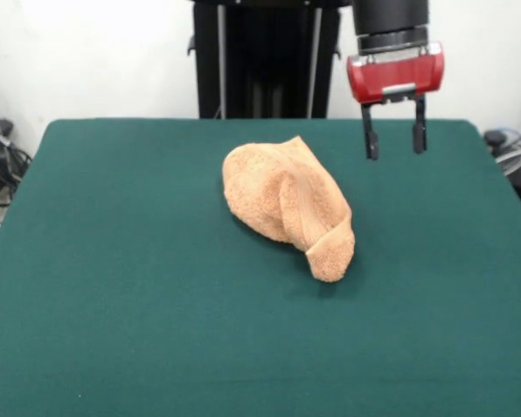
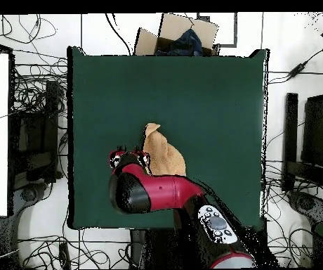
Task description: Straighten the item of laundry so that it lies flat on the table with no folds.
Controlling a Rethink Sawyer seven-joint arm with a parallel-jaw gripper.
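Note:
The peach-orange towel lies crumpled in a rounded heap near the middle of the dark green table, with a rolled fold pointing toward the front right. In the overhead view the towel sits partly under the arm. My gripper hangs open and empty above the table, to the right of the towel and behind it, clear of the cloth. In the overhead view the gripper is just left of the towel, over the table.
The robot's black pedestal stands behind the table's far edge. A cardboard box sits on the floor beyond the table. Cables lie on the floor around the table.

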